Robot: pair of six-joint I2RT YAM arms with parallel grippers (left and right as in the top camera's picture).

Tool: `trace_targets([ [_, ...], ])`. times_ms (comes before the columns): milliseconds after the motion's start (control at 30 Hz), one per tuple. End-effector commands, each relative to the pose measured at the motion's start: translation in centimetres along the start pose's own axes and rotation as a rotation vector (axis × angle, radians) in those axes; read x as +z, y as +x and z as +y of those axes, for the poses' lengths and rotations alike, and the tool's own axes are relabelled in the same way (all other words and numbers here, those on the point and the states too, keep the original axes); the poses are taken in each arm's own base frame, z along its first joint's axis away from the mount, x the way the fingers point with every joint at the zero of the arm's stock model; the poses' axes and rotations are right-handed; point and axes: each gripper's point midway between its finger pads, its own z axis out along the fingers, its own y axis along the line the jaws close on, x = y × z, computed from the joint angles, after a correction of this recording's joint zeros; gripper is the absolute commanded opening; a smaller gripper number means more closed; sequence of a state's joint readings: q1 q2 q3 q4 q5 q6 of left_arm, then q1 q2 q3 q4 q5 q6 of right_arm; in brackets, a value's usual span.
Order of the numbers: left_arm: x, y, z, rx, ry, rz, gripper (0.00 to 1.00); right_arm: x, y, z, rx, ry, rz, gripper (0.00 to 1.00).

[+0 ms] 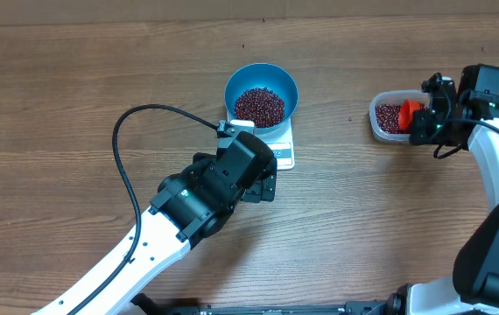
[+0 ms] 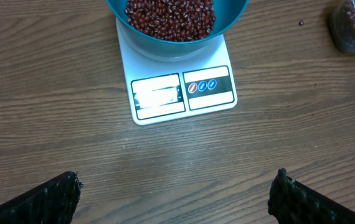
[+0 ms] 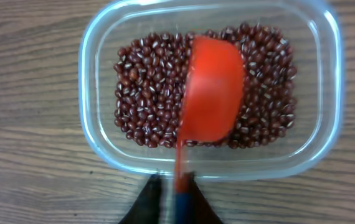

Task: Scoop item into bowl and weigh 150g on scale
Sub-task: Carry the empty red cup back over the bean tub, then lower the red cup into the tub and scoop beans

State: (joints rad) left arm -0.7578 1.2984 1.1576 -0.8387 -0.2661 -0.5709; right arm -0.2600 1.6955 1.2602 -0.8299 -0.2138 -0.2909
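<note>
The light-blue bowl (image 1: pixel 232 83) stands on the white scale (image 1: pixel 283 156) and holds a heap of dark red beans (image 1: pixel 259 105). In the left wrist view the bowl (image 2: pixel 230 25) and the scale's display (image 2: pixel 157 96) lie ahead of my left gripper (image 2: pixel 177 180), which hangs wide open over bare table. More beans (image 3: pixel 143 93) fill the clear tub (image 3: pixel 96 146) at the right. A red scoop (image 3: pixel 213 93) lies bowl-down on them. Its handle runs back between the fingers of my right gripper (image 3: pixel 179 190), whose jaws are slightly parted, with a thin gap left of the handle.
The left arm (image 1: pixel 206 197) reaches in from the bottom left, its black cable (image 1: pixel 122 166) looping over the table. The right arm (image 1: pixel 495 140) comes in along the right edge. The clear tub (image 1: pixel 383 128) sits apart from the scale, with wooden tabletop between them.
</note>
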Motion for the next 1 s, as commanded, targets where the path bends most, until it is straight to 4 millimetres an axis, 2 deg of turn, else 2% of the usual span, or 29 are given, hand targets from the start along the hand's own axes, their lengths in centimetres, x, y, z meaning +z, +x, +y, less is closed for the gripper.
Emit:
trace_targets([
  [0, 0.0, -0.2, 0.0, -0.011, -0.007, -0.006, 1.00, 0.5, -0.1, 0.2, 0.002, -0.015, 0.004, 0.22],
  [133, 0.0, -0.2, 0.0, -0.011, -0.007, -0.006, 0.99, 0.5, -0.3, 0.2, 0.000, -0.013, -0.003, 0.21],
  [233, 0.0, -0.2, 0.0, -0.011, -0.007, -0.006, 1.00, 0.5, -1.0, 0.0, -0.007, -0.006, -0.032, 0.25],
  [433, 0.0, -0.2, 0.0, -0.011, -0.007, -0.006, 1.00, 0.5, -2.2, -0.3, -0.018, 0.005, -0.080, 0.25],
  [600, 0.0, -0.2, 0.0, -0.011, -0.007, -0.006, 0.99, 0.4, -2.5, -0.3, -0.022, 0.009, -0.093, 0.12],
  [633, 0.0, -0.2, 0.0, -0.011, -0.007, -0.006, 1.00, 0.4, -2.5, -0.5, -0.012, 0.016, -0.091, 0.04],
  [733, 0.0, -0.2, 0.0, -0.011, -0.007, -0.006, 1.00, 0.4, -2.3, -1.1, 0.035, 0.053, -0.084, 0.04],
  [967, 0.0, -0.2, 0.0, -0.011, -0.007, -0.006, 1.00, 0.5, -1.9, -1.0, 0.040, 0.049, -0.067, 0.04],
])
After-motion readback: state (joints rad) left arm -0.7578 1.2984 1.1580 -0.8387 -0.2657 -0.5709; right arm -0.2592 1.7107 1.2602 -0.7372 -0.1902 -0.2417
